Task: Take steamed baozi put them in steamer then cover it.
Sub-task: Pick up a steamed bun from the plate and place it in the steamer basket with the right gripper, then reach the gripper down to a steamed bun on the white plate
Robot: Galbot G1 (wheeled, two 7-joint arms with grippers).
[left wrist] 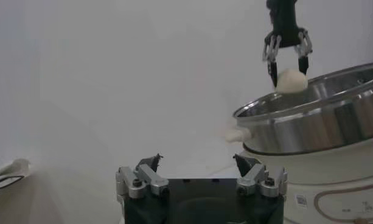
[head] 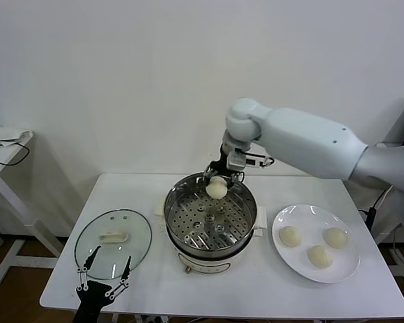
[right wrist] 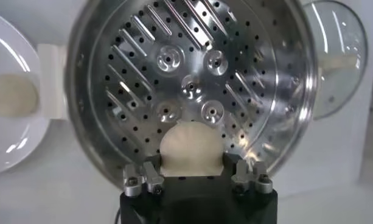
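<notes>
My right gripper [head: 217, 180] is shut on one steamed baozi [head: 217, 189] and holds it above the far rim of the steamer [head: 177, 202], over its perforated tray [right wrist: 192, 73]. The held baozi [right wrist: 191, 149] fills the space between the fingers in the right wrist view and also shows in the left wrist view [left wrist: 291, 80]. Three more baozi [head: 290, 235] lie on the white plate [head: 283, 217] right of the steamer. The cover [head: 113, 243], a glass lid with a cream handle, lies flat on the table left of the steamer. My left gripper [head: 104, 277] is open and empty at the table's front left.
The white table [head: 209, 293] stands against a white wall. The steamer's side [left wrist: 308, 125] is close on one side of the left gripper [left wrist: 198, 167]. A small side table with a cable [head: 3, 145] stands at the far left.
</notes>
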